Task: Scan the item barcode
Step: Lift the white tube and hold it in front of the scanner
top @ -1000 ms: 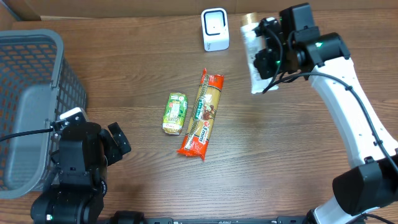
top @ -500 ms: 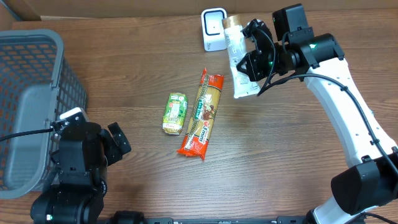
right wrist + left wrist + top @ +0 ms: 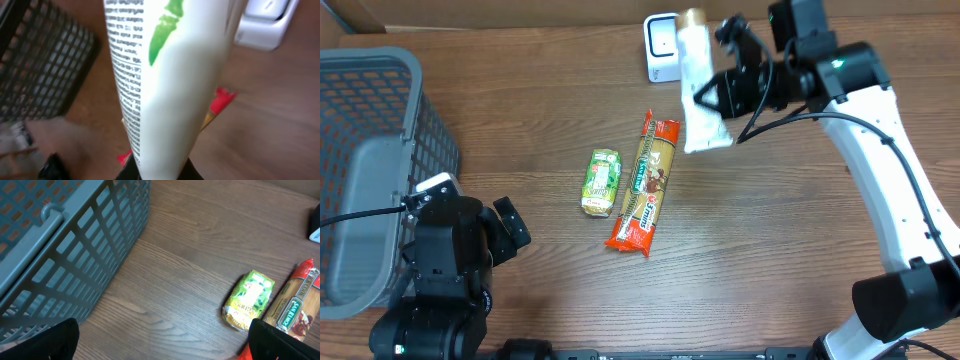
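The white tube (image 3: 701, 105) is held above the table (image 3: 770, 250) at the far side, just right of the small white scanner (image 3: 665, 47), with its gold cap towards the far edge. The right gripper (image 3: 732, 88) is clamped on the tube's body; in the right wrist view the fingers are seen pressed together on the narrow part of the tube (image 3: 170, 75), the scanner (image 3: 265, 25) just behind it. The left gripper (image 3: 162, 330) is parked at the near left with its fingers spread wide and nothing between them.

The tube is judged to be light, soft-walled and smooth, so it can be squeezed out of shape or slip if gripped hard. A hold on the flat sides, clear of the printed panel, would be safest, so that the barcode is not covered. The barcode itself cannot be made out.

The table is dark wood grain, flat and dry. A green packet (image 3: 602, 182) and a long pasta pack (image 3: 645, 182) lie side by side at the middle, and a grey basket (image 3: 410, 70) stands at the left. Ample room is left around the scanner.
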Tool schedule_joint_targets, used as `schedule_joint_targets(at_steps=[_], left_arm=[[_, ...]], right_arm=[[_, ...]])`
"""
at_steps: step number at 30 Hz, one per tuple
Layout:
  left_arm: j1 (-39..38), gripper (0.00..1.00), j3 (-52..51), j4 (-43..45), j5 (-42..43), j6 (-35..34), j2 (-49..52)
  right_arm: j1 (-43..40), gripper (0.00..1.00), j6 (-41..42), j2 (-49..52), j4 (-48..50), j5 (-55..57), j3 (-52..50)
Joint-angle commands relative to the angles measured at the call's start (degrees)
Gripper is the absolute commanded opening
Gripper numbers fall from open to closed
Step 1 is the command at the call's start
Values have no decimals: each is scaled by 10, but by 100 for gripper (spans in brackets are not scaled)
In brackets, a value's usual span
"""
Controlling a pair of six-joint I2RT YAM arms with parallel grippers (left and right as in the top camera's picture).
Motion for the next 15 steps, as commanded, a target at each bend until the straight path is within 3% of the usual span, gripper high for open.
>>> schedule_joint_targets(at_steps=[1,8,13,15], left_arm=[[2,99,0,0,-7,-6,-1],[2,99,0,0,-7,-6,-1],[2,100,0,0,-7,-6,-1],[2,100,0,0,-7,-6,-1]], right_arm=[[7,4,35,-17,1,95,94],[70,4,28,11,93,410,98],[100,4,-41,75,205,496,82],[103,4,-126,108,248,509,82]])
